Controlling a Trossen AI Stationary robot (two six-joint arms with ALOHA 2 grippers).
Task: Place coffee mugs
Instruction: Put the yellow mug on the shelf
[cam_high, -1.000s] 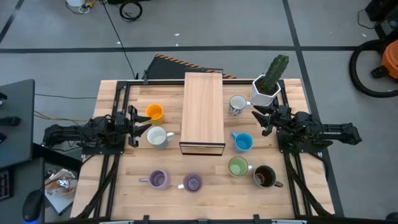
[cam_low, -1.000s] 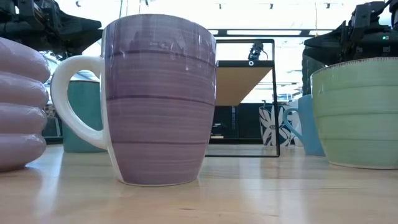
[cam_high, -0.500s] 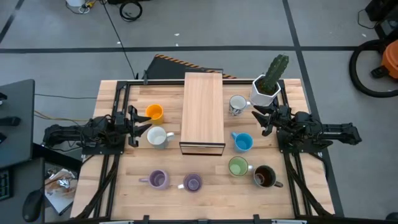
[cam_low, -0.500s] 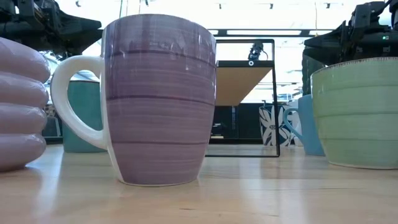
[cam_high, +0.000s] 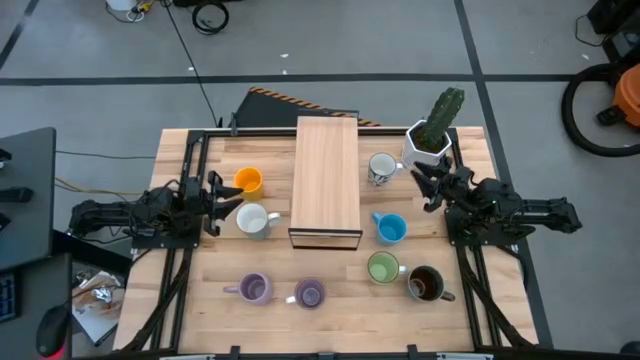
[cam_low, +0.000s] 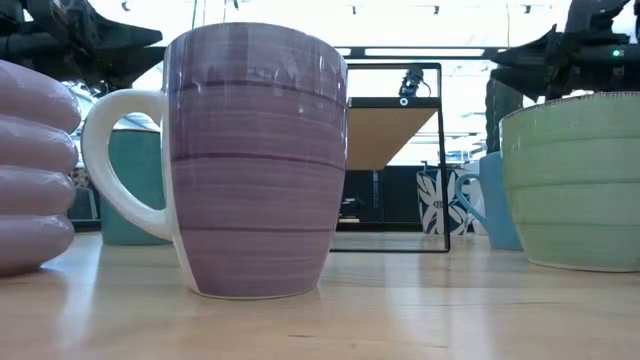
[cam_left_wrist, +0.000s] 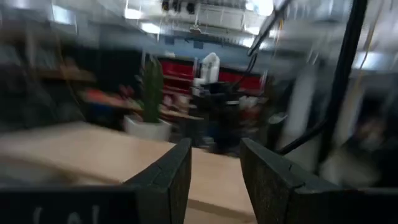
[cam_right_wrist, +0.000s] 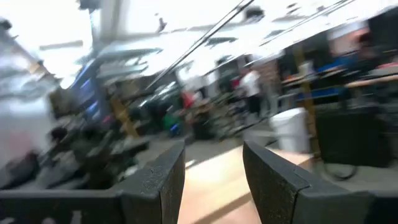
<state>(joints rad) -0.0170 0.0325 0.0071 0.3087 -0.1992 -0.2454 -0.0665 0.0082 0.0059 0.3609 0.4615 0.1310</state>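
Several coffee mugs stand upright on their bases on the wooden table (cam_high: 200, 270): orange (cam_high: 248, 181), white (cam_high: 254, 220), patterned white (cam_high: 381, 168), blue (cam_high: 391, 228), green (cam_high: 382, 268), dark brown (cam_high: 426, 284) and two purple (cam_high: 254, 289) (cam_high: 311, 294). The low view shows a purple mug (cam_low: 255, 160) up close, with the green one (cam_low: 575, 180) at its side. My left gripper (cam_high: 215, 200) hovers at the left edge beside the orange and white mugs, open and with nothing in it (cam_left_wrist: 216, 177). My right gripper (cam_high: 425, 185) hovers at the right edge near the patterned mug, open too (cam_right_wrist: 214, 180).
A long wooden box (cam_high: 326, 182) lies along the table's middle, between the two groups of mugs. A white faceted pot with a green cactus (cam_high: 430, 135) stands at the far right corner, just beyond my right gripper. Bare tabletop lies along the near edge.
My right gripper has tipped upward and swung a little toward the table's far edge. My left gripper has rolled slightly about its own pointing line. Both stay in place with their fingers unchanged, and no mug has moved.
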